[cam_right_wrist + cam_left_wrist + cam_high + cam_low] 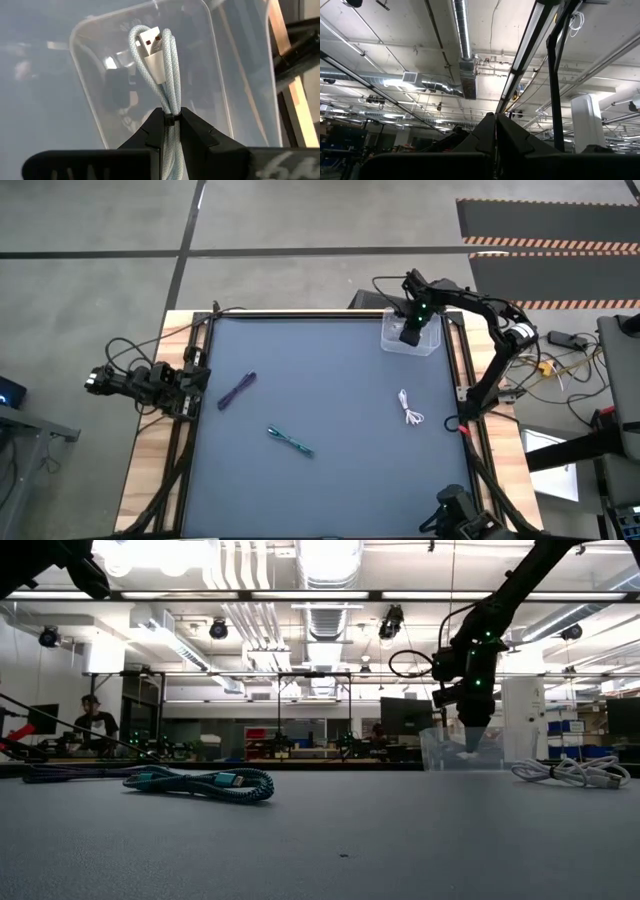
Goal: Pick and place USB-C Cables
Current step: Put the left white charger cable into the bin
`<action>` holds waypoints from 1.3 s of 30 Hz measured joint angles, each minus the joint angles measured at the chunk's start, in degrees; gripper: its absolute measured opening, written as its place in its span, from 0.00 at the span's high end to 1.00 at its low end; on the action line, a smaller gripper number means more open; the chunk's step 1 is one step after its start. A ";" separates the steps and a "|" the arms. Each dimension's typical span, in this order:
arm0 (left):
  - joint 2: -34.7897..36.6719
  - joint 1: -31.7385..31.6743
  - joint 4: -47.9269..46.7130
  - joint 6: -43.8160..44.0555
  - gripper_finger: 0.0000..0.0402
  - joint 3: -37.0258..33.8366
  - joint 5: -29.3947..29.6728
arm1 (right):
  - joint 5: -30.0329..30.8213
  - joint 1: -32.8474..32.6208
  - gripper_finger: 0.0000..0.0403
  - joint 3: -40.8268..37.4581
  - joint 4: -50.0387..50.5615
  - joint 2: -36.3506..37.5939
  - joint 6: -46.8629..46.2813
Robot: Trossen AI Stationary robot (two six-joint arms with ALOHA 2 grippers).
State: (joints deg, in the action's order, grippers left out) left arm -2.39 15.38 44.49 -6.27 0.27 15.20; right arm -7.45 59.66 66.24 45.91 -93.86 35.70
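While gripped upright, white cable points plug-first into clear bin.

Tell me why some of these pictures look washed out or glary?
Low view: bright ceiling lights blow out the top, and the teal cable lies dim on the table. Left wrist view: aimed at the ceiling, so strip lights glare. Right wrist view: the clear bin reflects hazily behind the white cable in the right hand.

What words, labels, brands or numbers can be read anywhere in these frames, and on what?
None can be read.
White cable held in the right pincer over the bin: its plug shows no marking.
Monitors in the room behind the table: too small to read.
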 joint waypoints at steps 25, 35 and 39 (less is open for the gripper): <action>0.00 0.02 0.02 -0.05 1.00 -0.01 0.00 | -0.02 0.28 0.92 -3.35 -2.84 -0.04 -6.21; 0.00 0.00 0.04 -0.08 1.00 0.00 0.00 | 1.62 0.28 0.92 -4.52 -3.45 -0.07 -6.29; 0.02 0.02 0.04 -0.08 1.00 0.00 0.00 | 1.61 0.28 0.90 -4.52 -4.46 -0.07 -7.35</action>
State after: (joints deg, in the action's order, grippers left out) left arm -2.37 15.40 44.53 -6.35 0.27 15.20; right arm -5.84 59.94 61.71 41.45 -93.93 28.35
